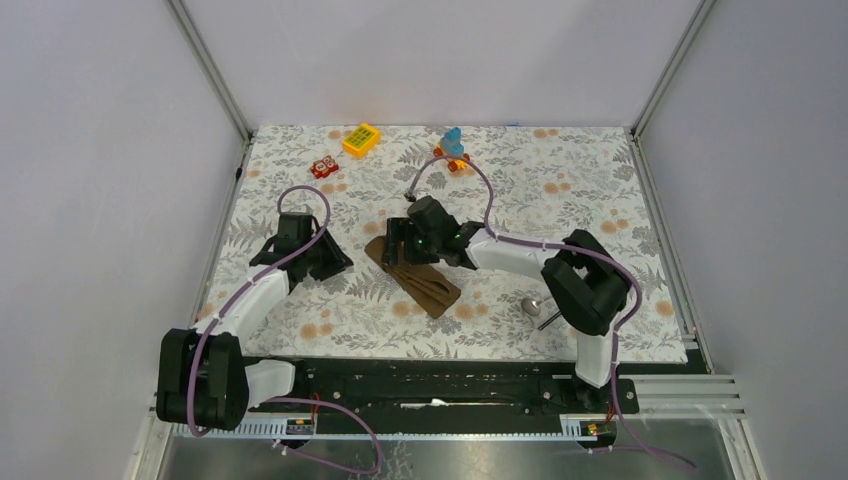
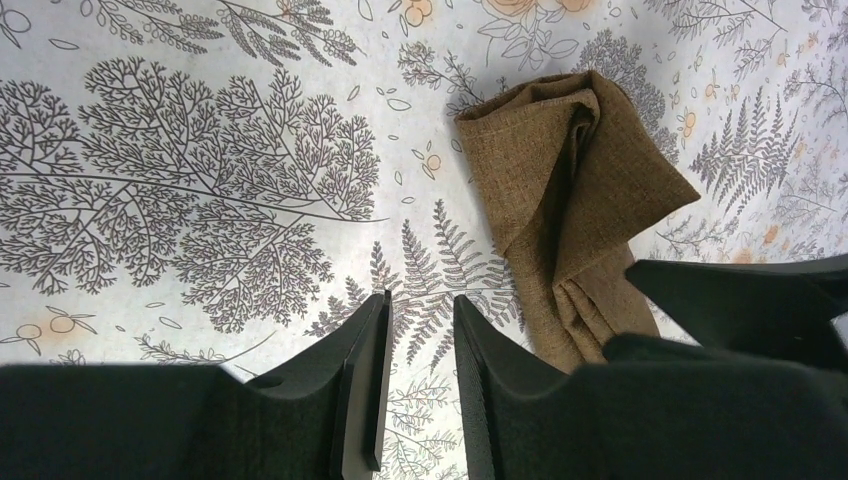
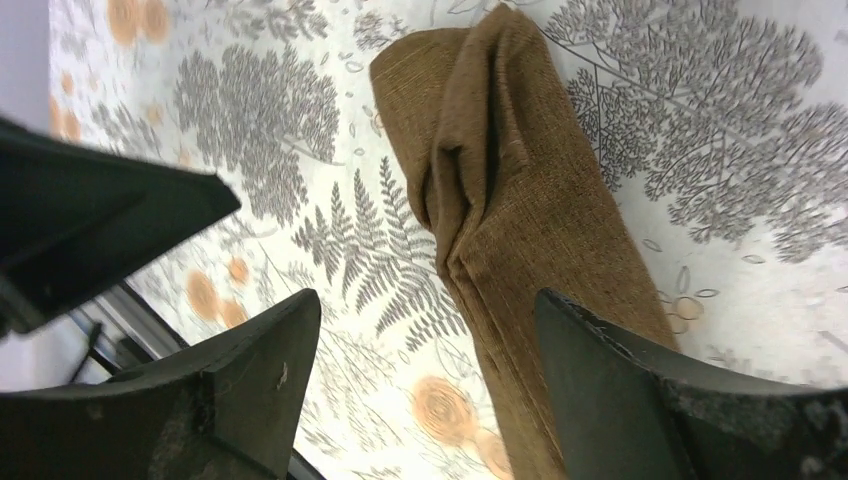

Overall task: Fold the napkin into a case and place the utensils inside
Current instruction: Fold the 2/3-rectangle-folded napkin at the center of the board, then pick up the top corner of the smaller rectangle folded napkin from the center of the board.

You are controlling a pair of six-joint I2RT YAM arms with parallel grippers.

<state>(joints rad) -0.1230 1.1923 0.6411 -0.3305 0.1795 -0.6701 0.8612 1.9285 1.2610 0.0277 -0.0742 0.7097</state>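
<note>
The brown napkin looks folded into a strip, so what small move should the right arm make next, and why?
Probably lower the right pincer and close it on the napkin. Its jaws stand open over one end of the cloth, gripping nothing. The strip looks folded, and the spoon lies apart from it, not yet inside.

No lettering, number or brand can be read anywhere from where I stand. The grey tablecloth printed with ferns, trees and orange blossoms [image 1: 560,190] carries pattern only. The small yellow square plastic toy block [image 1: 361,139] at the far side, left of centre, has a grid of marks on its top face, too small to make out.
</note>
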